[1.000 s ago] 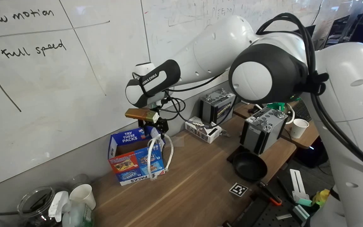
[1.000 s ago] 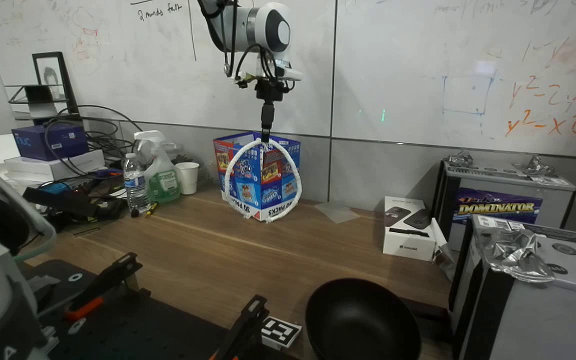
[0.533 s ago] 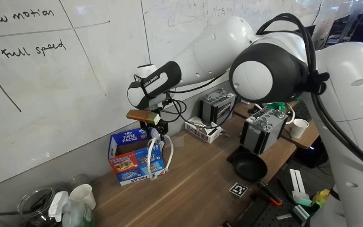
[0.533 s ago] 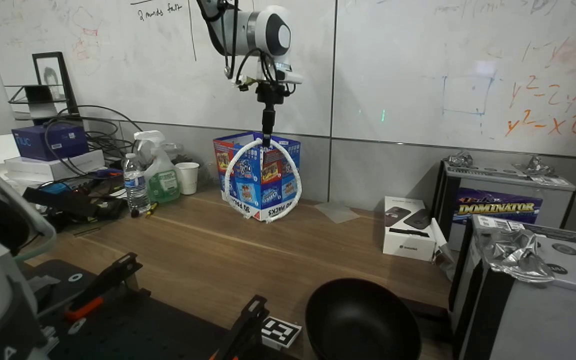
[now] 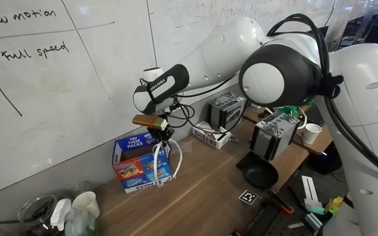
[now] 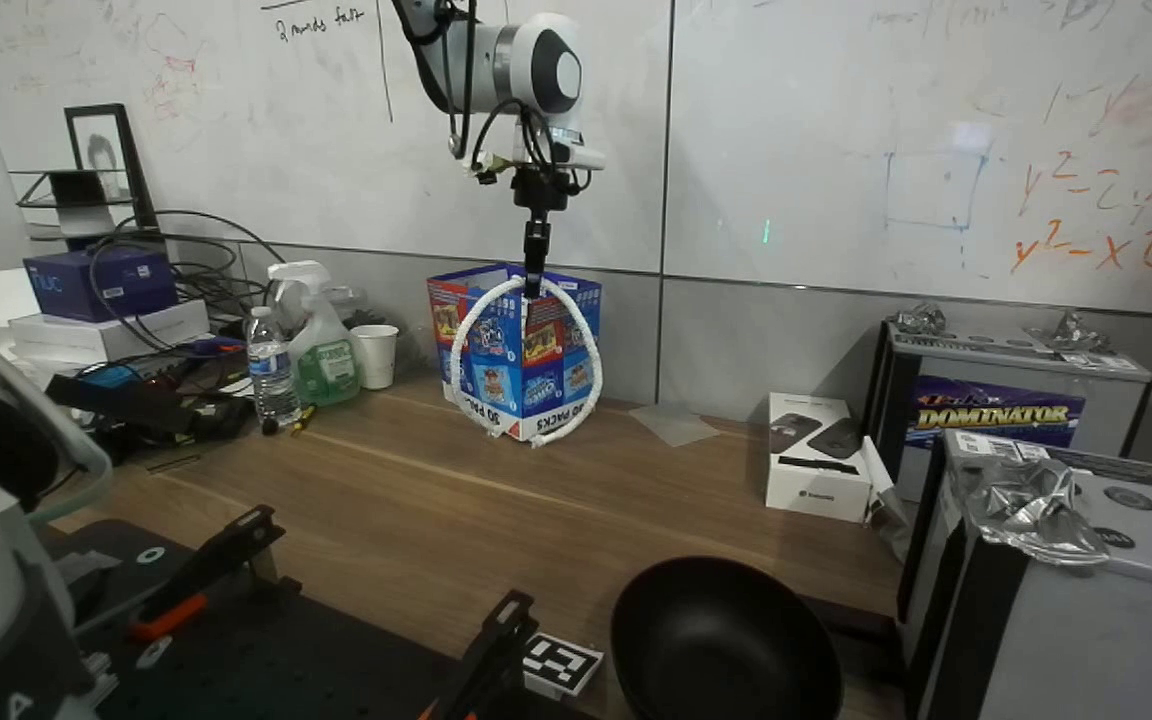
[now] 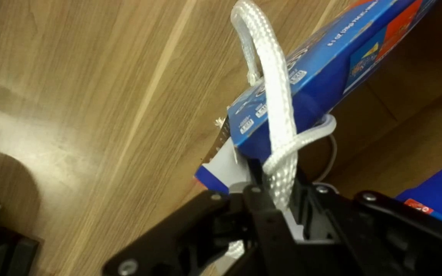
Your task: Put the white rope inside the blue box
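Observation:
The white rope (image 5: 156, 165) hangs in an arch over the near corner of the blue box (image 5: 130, 172), its frayed ends low by the table outside the box. A thinner white strand (image 7: 330, 126) curls over the box's open inside in the wrist view. My gripper (image 6: 534, 288) points down at the top of the arch, right at the box's corner. In the wrist view the rope (image 7: 276, 84) runs between the fingers (image 7: 257, 172), which are shut on it. The box stands upright with its top open; part of its inside is dark.
A whiteboard wall (image 5: 87, 82) rises close behind the box. To one side stand a paper cup (image 6: 376, 355), a spray bottle (image 6: 324, 345) and a water bottle (image 6: 271, 370). A white phone box (image 6: 816, 460), grey batteries (image 6: 1066, 600) and a black pan (image 6: 721, 640) lie the other way.
My gripper has come down slightly and its fingers have closed on the top of the rope. The rope's upper part has shifted a little; the box has not visibly moved.

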Robot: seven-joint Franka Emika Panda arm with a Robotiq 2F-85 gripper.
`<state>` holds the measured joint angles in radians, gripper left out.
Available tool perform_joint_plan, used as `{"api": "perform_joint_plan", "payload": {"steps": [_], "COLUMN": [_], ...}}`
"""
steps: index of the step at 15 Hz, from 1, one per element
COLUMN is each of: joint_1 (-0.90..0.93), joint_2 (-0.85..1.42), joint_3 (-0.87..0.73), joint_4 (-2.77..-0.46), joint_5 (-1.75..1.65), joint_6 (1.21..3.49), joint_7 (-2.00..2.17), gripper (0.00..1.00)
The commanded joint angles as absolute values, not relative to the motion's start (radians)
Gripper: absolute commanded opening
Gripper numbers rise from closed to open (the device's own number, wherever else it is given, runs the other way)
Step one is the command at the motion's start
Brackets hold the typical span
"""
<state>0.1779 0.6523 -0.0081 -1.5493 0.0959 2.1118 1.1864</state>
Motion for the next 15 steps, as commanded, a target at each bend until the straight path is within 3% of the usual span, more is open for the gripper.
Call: {"api": "perform_joint_plan", "payload": {"steps": [1,5,15], "joint_1": [0.180,0.198,0.280], "joint_2": [0.615,0.608,0.509], "joint_3": [-0.006,-0.008,-0.021], "joint_4": [-1.579,-1.564,-1.488], "joint_5": [0.102,0.081,-0.063], "joint_6": [2.132,2.146,2.125], "joint_7": [1.176,1.178,1.240], "gripper": [0.10,0.17,0.16]}}
